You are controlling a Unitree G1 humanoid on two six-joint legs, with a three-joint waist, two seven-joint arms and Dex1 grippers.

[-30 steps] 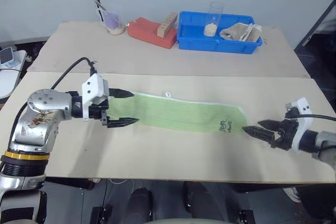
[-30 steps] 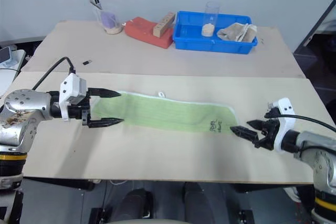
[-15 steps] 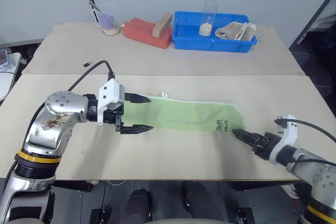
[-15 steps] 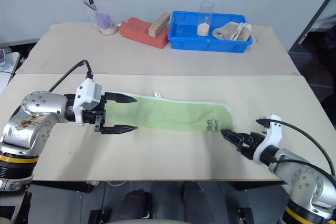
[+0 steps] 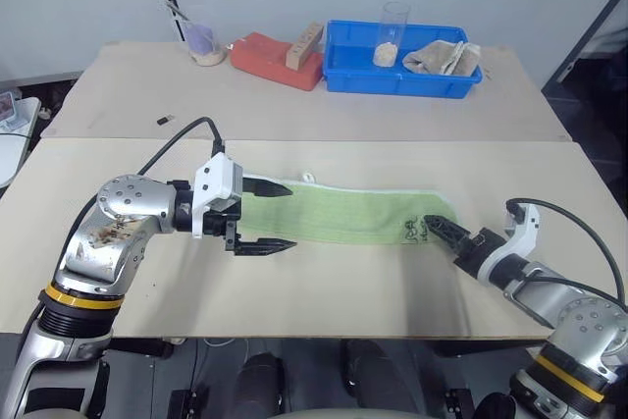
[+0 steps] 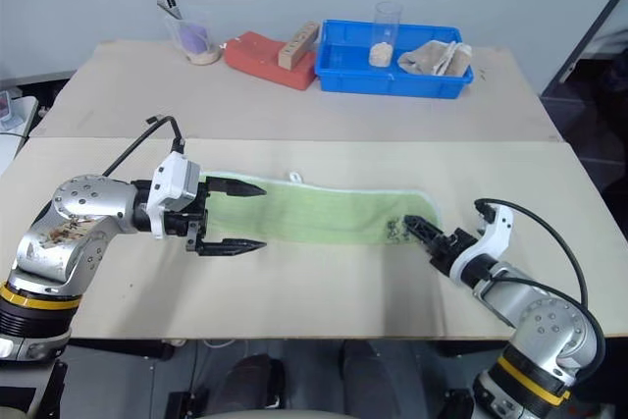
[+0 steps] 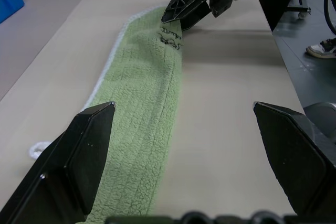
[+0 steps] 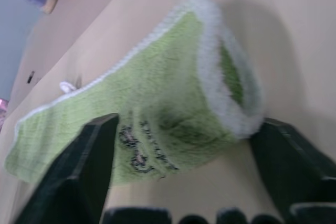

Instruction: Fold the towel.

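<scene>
Since a second ago the right tool (image 5: 439, 229) has been brought in from beyond the towel's (image 5: 343, 215) end to its embroidered corner, fingers still wide open around the raised white-edged fold; the cloth is not yet pinched. Towel is laid as a long green strip across the near counter (image 5: 324, 291), its white loop (image 5: 310, 179) at the far edge. Left tool (image 5: 270, 216) is held wide open at the opposite end, one finger over the cloth, the other just off its near edge. Behind, on the far counter, a blue bin (image 5: 402, 76) with a beige cloth (image 5: 444, 56) is seen, beside a red block (image 5: 277, 56).
</scene>
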